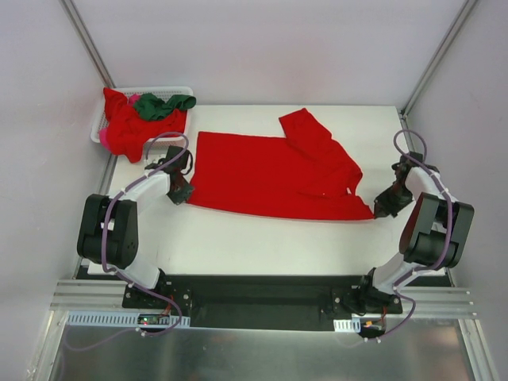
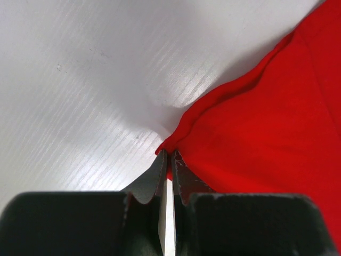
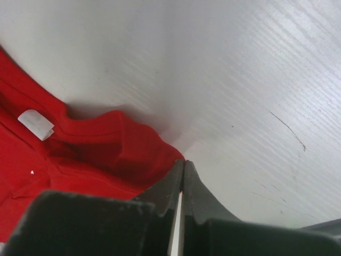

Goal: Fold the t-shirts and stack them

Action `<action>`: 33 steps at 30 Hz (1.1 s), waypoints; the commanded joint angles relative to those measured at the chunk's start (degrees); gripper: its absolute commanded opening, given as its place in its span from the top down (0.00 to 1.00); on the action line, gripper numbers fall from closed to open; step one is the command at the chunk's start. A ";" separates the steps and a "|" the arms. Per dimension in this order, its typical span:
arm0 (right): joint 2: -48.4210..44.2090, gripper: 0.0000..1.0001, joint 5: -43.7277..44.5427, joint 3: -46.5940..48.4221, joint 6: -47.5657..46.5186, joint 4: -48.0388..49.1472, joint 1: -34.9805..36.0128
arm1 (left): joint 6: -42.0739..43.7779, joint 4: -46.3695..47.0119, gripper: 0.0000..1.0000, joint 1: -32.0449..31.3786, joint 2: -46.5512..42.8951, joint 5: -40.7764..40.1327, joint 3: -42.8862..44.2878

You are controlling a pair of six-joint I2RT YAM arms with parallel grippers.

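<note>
The left gripper [image 2: 168, 156], jaws nearly together, pinches one corner of the red shirt [image 1: 270, 175]. The right gripper [image 3: 183, 164], likewise closed, nips the opposite corner. The shirt lies spread mid-frame on the table [image 1: 262, 238]. Upper left, a basket [image 1: 98, 127] holds a green shirt [image 1: 163, 105].

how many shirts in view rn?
4: spread red shirt on the table; bunched red shirt in the basket; dark green shirt atop it; pink shirt peeking out beneath. More may be hidden underneath.
</note>
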 commanded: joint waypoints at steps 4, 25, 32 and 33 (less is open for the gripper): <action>-1.65 0.75 1.57 0.46 -12.58 -2.41 -0.85 | 0.63 -1.72 1.00 0.81 -2.74 -1.67 -1.44; -14.85 0.55 -10.93 -1.47 -3.99 6.00 23.93 | 10.03 -12.62 0.33 -0.15 -20.75 -3.78 3.12; -2.01 0.69 -7.76 -0.60 -3.90 10.33 25.43 | 14.70 -6.22 0.34 -4.72 -14.97 5.37 7.44; -0.52 0.70 -7.24 0.28 -3.90 9.81 25.43 | 14.35 -5.68 0.35 -6.20 -13.74 5.54 7.35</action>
